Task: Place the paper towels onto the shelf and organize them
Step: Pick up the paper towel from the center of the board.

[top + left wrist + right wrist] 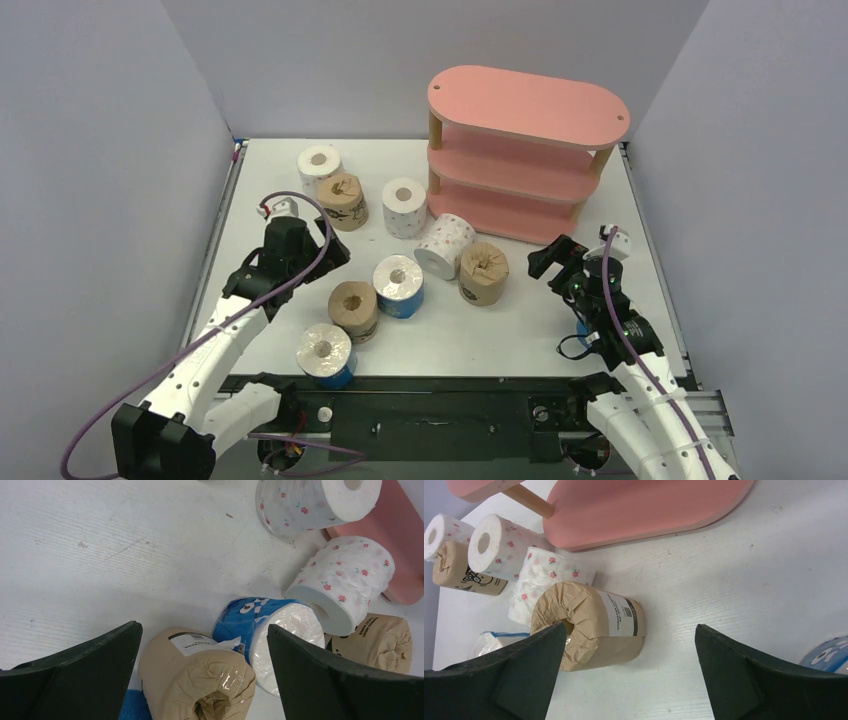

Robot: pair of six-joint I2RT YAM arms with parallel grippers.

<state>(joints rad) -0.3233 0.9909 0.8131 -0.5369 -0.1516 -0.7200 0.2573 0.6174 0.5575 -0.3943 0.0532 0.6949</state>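
Shelf [527,150] stands far right on the surface [250,190], with its right end close to the surface's right edge. Walls close in on both sides. Open room: a bare strip along the left edge and a bare patch between the shelf front and the right tool [552,262].

All rolls sit on the surface, left of and in front of the shelf. The tipped dotted roll [445,245] lies on its side near the bottom board.

Right tool is released, fingers spread wide. The right brown roll [589,625] sits just ahead of them, apart. Left tool [332,256] is also released and grasps nothing. It is above the middle brown roll [195,675] and the middle blue roll [270,635], which are just beside each other.

Top view shows 8 rolls clearly. The right wrist view catches a further blue roll [830,655] at its frame edge, mostly hidden under the right arm from above.
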